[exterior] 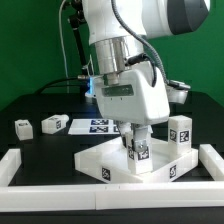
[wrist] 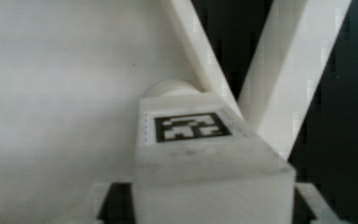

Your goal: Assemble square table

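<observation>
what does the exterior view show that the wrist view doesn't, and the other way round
Only the exterior view: a second upright leg toward the exterior view's right, two loose legs lying on the black table, the marker board and the white border rails.
Only the wrist view: the held leg's tag close up, with the fingers flanking it.
Both: the gripper on the held leg, standing on the square tabletop.

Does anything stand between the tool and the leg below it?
Nothing visible does: the tool straddles the leg, which stands upright on the tabletop. Another leg stands apart, toward the exterior view's right.
</observation>
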Robot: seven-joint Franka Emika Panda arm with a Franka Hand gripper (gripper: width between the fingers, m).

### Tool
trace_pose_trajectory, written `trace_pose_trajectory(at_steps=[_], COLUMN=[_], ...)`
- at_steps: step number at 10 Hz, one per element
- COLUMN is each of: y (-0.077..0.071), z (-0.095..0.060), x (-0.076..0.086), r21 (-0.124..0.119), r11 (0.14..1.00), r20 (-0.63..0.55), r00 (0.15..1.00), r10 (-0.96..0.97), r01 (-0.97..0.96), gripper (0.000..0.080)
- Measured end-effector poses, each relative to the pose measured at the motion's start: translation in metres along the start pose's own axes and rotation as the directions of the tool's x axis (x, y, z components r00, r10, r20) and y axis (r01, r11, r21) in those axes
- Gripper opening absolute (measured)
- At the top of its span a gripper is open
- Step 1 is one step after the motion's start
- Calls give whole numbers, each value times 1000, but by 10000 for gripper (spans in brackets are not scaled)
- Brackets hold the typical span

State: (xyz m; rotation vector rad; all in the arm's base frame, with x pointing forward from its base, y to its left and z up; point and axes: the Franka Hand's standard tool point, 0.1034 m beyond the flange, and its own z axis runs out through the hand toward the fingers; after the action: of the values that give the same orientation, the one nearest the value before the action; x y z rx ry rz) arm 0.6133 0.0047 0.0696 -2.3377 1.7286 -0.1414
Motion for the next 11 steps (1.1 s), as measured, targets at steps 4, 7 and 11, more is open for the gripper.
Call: trace_pose_trajectory(at_steps=[4,7,11], y=[11,13,12], z=[-1,-1,0], x=[9,12,9], r21=[-55,-48,-43], r11=[865,653,620], r20=[30,59,61], r00=[865,651,618], r10=[500,757,784], r01=[-498,-756,-783], gripper=[297,294,294])
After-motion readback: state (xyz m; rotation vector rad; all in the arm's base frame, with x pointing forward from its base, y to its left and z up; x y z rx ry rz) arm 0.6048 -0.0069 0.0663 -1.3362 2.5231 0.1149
